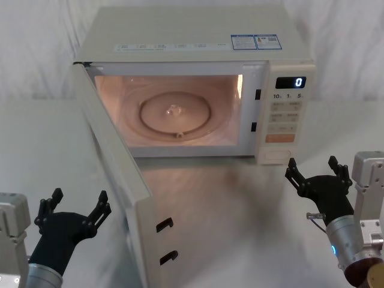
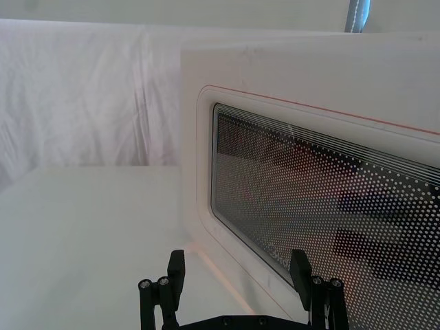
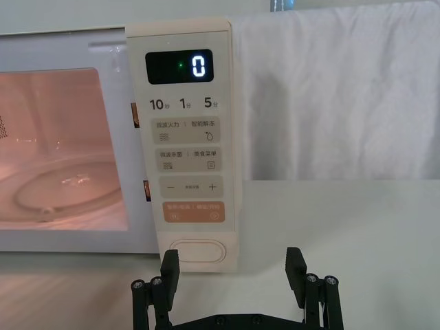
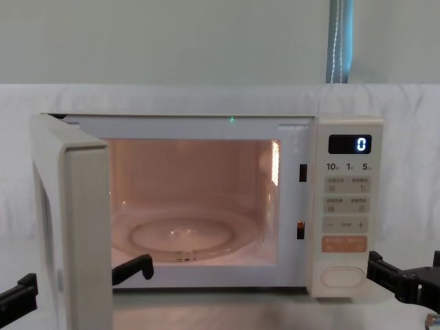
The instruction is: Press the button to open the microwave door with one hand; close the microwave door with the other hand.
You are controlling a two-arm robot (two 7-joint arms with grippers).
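Fingers (image 1: 99,207) apart beside microwave door (image 1: 114,174) edge

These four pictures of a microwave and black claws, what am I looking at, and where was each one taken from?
It is a two-armed robot facing a microwave on a white table. The black claws are its grippers. One camera looks down from its head, one forward from its chest, and one rides on each wrist.

The microwave door stands swung open, the inside lit, with a glass turntable. The left gripper is open, hovering beside the door's outer face; its wrist camera sees the dark window. The right gripper is open too, just in front of the wide cream button at the bottom of the control panel. Neither holds anything.
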